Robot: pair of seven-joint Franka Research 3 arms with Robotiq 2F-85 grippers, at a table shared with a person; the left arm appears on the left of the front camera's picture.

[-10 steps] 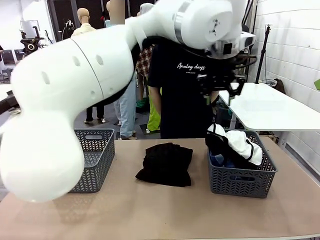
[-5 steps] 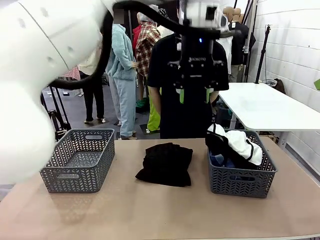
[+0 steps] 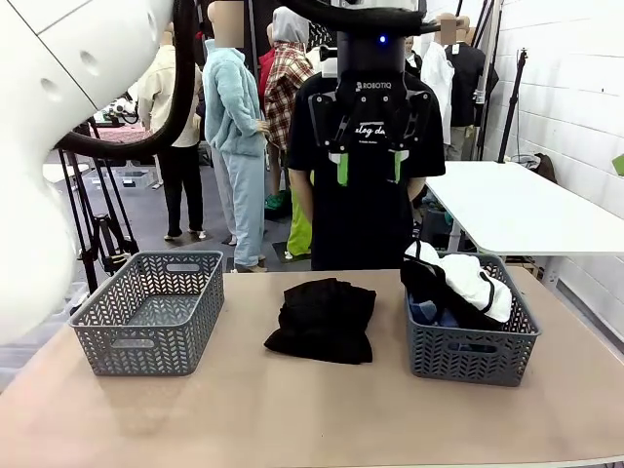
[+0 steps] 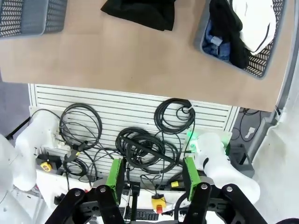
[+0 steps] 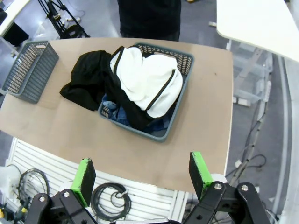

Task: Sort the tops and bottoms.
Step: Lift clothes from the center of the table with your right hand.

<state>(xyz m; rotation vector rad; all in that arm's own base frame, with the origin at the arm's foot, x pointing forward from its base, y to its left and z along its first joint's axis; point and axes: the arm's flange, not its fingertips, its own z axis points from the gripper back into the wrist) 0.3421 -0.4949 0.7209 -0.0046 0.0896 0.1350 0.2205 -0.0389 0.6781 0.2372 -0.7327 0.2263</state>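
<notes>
Now the left gripper (image 3: pixel 370 167) has swung back to centre, high above the folded black garment (image 3: pixel 323 318) on the table, jaws parted and empty; sorting continues.

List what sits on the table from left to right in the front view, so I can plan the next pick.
Empty grey plastic lattice basket → crumpled black garment lying loose on the tabletop → second grey lattice basket, holding a white garment with black edging, another black piece and blue denim.
</notes>
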